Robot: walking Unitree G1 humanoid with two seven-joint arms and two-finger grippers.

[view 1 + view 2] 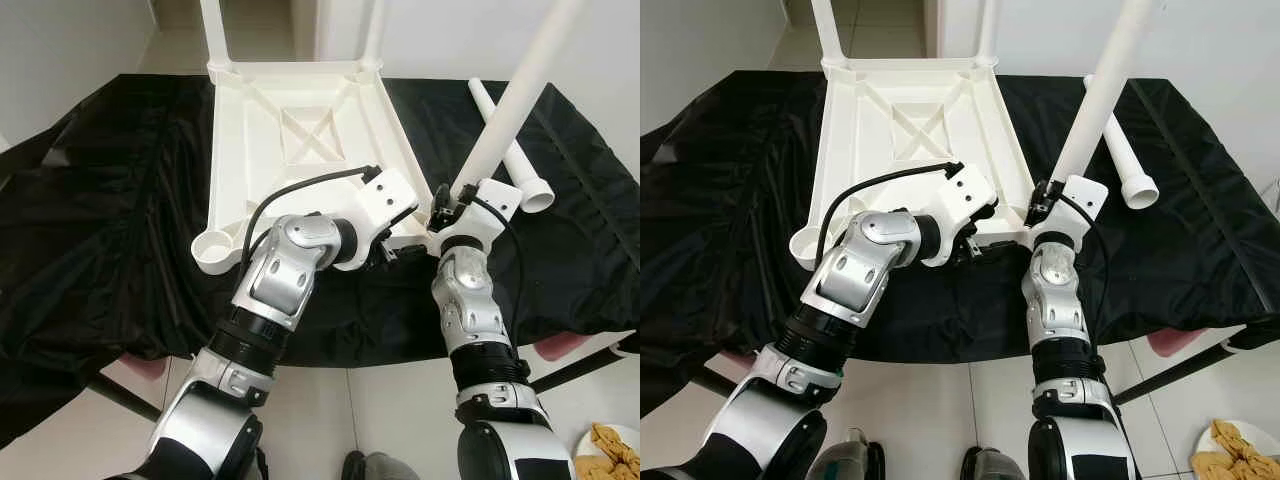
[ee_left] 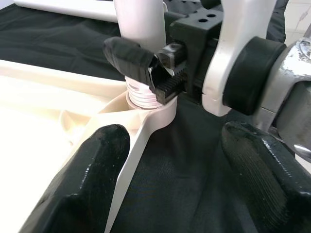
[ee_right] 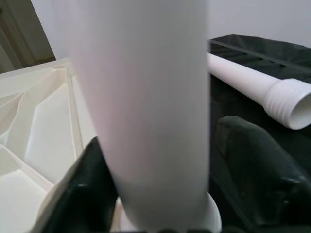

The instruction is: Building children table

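White plastic leg [image 1: 515,100] between your right hand's open fingers is entering the upturned tabletop's [image 1: 300,130] 5 o'clock corner socket [image 2: 146,99], so keep twisting it upright while your spread left hand [image 1: 392,252] is hovering by that corner on the black-draped worktop [image 1: 100,200].

a black cloth [image 1: 100,230] covers the support, bearing an upturned white tabletop [image 1: 300,150] and a loose leg [image 1: 515,160].
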